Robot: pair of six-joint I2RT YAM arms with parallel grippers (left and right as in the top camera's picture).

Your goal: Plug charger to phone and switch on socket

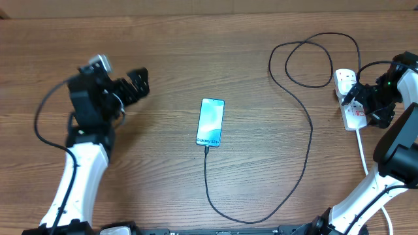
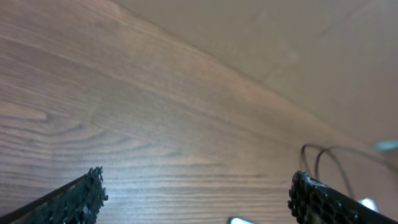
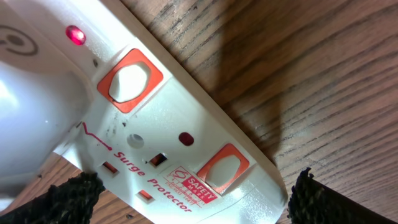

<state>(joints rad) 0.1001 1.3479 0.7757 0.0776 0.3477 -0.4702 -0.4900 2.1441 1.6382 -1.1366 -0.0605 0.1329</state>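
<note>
Two sets of fingers apart: left gripper (image 1: pixel 137 83) moving, right gripper (image 3: pixel 193 202) over the socket (image 1: pixel 356 119). Press red switch (image 3: pixel 130 79) squarely; avoid shoving socket.

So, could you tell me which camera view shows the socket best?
The right wrist view: the socket fills the frame, with red-framed switches, a lit indicator and printing legible. Overhead shows it small at the right edge; left wrist misses it.

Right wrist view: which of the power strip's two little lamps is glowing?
On the power strip, the lamp by the upper-left red switch glows bright red; the other lamp, nearer the lower switch, is dark.
</note>
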